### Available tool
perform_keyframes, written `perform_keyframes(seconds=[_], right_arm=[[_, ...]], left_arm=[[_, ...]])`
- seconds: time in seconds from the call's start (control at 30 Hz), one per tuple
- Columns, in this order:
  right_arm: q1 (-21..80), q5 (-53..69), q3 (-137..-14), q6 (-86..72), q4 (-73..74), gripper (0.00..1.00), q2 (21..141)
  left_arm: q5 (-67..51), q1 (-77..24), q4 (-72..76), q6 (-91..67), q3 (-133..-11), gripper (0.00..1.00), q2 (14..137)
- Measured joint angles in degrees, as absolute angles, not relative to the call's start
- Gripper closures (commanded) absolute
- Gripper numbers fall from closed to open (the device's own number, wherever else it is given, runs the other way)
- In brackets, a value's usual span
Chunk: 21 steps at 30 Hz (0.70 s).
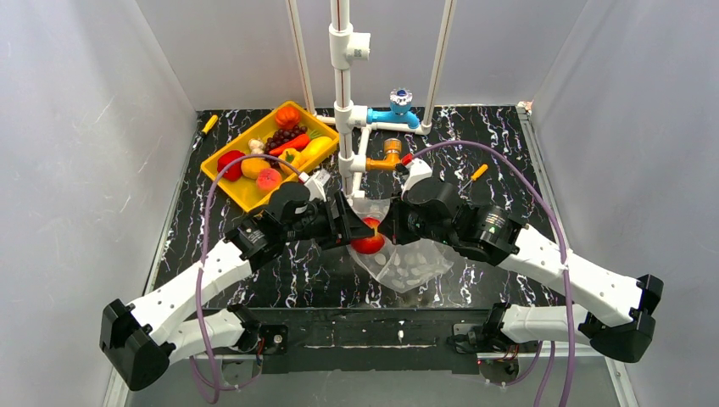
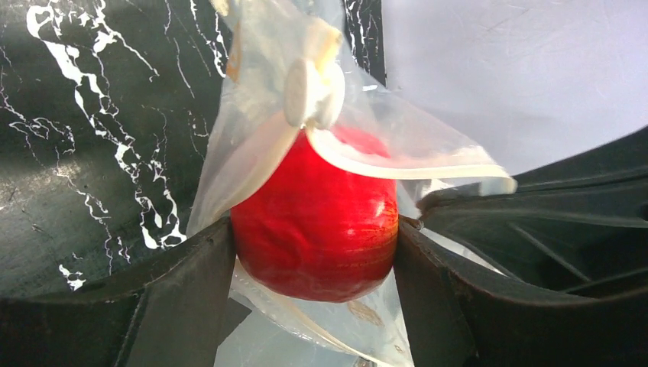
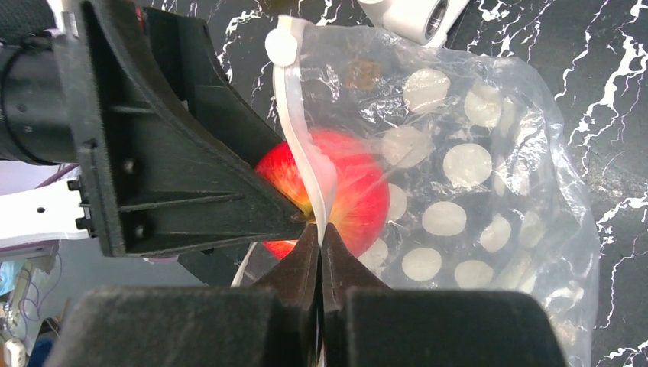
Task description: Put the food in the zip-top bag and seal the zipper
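Observation:
My left gripper (image 2: 315,252) is shut on a red apple (image 2: 315,222) and holds it at the mouth of the dotted zip-top bag (image 3: 466,183). The apple (image 3: 355,191) is partly inside the mouth. My right gripper (image 3: 321,233) is shut on the bag's zipper strip (image 3: 306,164) and holds the mouth up. The white slider (image 2: 309,93) sits at the strip's end. In the top view both grippers, left (image 1: 352,229) and right (image 1: 392,227), meet over the apple (image 1: 368,244) mid-table, and the bag (image 1: 411,264) lies toward the near edge.
A yellow tray (image 1: 242,193) at the back left holds several toy fruits and vegetables. A white pipe stand (image 1: 343,102) with a blue valve (image 1: 400,106) and an orange fitting (image 1: 390,155) rises just behind the bag. White walls enclose the black marbled table (image 1: 509,153).

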State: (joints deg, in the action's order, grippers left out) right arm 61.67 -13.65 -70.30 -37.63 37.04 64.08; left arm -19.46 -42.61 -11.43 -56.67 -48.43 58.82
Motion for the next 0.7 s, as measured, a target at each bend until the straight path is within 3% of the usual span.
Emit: perform_keyframes(seconds=[0.13, 0.3, 0.5, 0.7], right_arm=[[61.67, -13.5, -70.3, -37.57, 36.98, 0.99, 64.18], [61.67, -13.85, -70.28, -37.25, 37.04, 0.99, 64.18], [61.55, -14.85, -69.83, -36.41, 37.05, 0.99, 64.17], [61.22, -14.81, -68.46, -35.65, 37.01, 0.99, 63.94]], left_arm=[[-19.46, -42.61, -13.2, -55.41, -50.43, 0.14, 58.41], [-19.75, -42.61, -15.69, -53.26, -51.1, 0.04, 56.3], [-20.06, -42.61, -21.95, -49.11, -55.68, 0.02, 55.5], [-16.05, -42.61, -31.39, -45.66, -61.9, 0.13, 54.57]])
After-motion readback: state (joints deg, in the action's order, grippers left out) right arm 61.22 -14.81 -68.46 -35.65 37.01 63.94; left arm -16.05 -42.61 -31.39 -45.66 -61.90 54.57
